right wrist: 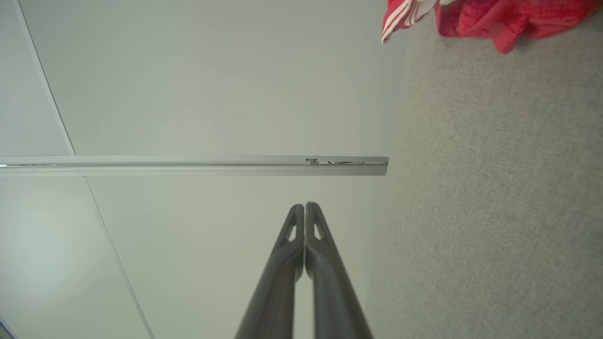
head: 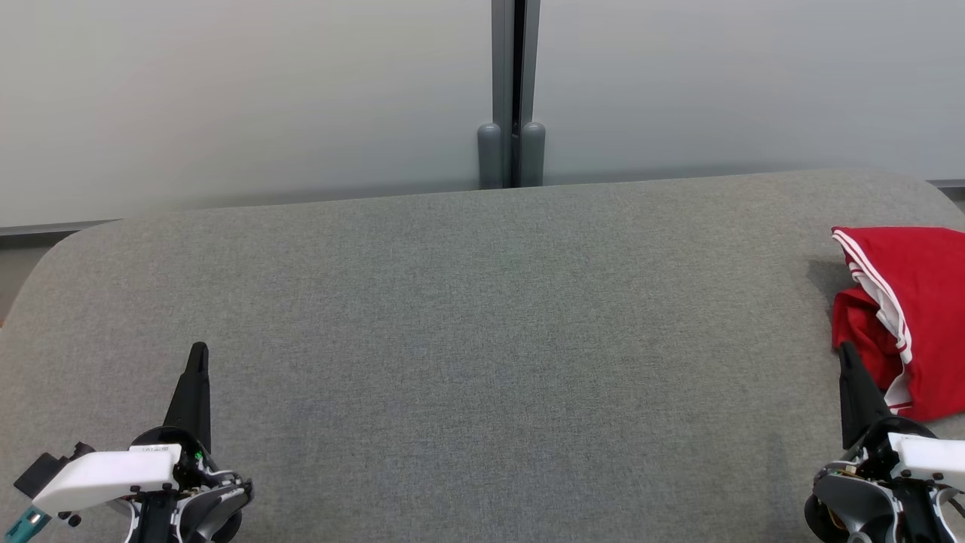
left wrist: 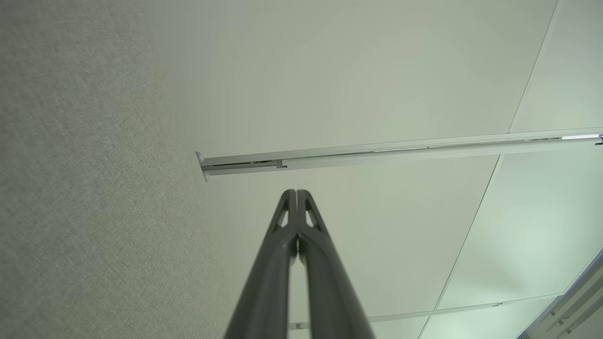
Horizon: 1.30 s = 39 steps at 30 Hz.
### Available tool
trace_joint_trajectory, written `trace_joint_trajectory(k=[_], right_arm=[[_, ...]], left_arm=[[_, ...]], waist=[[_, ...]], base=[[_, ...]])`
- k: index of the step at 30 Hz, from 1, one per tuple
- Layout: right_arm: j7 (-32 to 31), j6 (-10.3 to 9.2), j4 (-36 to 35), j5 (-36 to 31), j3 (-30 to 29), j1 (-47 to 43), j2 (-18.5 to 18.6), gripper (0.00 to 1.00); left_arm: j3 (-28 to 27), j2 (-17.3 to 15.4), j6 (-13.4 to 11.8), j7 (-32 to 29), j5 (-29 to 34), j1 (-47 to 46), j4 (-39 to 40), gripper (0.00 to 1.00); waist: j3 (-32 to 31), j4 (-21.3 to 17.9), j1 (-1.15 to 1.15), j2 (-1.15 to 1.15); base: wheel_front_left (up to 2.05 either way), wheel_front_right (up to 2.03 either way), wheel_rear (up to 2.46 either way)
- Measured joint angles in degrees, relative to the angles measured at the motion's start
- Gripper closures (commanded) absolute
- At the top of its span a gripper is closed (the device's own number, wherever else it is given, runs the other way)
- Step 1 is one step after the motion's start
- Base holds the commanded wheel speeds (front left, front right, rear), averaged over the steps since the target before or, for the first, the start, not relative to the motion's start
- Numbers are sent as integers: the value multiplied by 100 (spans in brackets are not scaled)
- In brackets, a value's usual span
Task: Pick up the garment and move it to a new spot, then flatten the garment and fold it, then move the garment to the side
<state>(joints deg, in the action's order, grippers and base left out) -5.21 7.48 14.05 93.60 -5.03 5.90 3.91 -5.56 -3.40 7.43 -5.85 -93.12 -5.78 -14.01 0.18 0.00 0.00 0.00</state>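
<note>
Left gripper (head: 197,362): fingers pressed together, holding nothing, at the lower left above the grey woven fabric surface (head: 482,317). Right gripper (head: 848,358): fingers likewise together, holding nothing, near the red garment with white stripes (head: 923,302). The garment lies bunched at the surface's far right, partly cut off in the head view. Risk: a pinch there may catch several layers or drag cloth over the edge.

Head looks down, wrists low toward wall (left wrist: 377,70) (shared)
</note>
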Motion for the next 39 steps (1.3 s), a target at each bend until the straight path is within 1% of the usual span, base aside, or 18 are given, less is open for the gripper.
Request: trace_joint_trajectory(k=[39], right_arm=[[-52, 0, 2, -38, -57, 1, -46, 100]], left_arm=[[-42, 25, 1, -21, 14, 0, -1, 100]], waist=[[0, 0, 0, 0]], base=[[0, 0, 0]])
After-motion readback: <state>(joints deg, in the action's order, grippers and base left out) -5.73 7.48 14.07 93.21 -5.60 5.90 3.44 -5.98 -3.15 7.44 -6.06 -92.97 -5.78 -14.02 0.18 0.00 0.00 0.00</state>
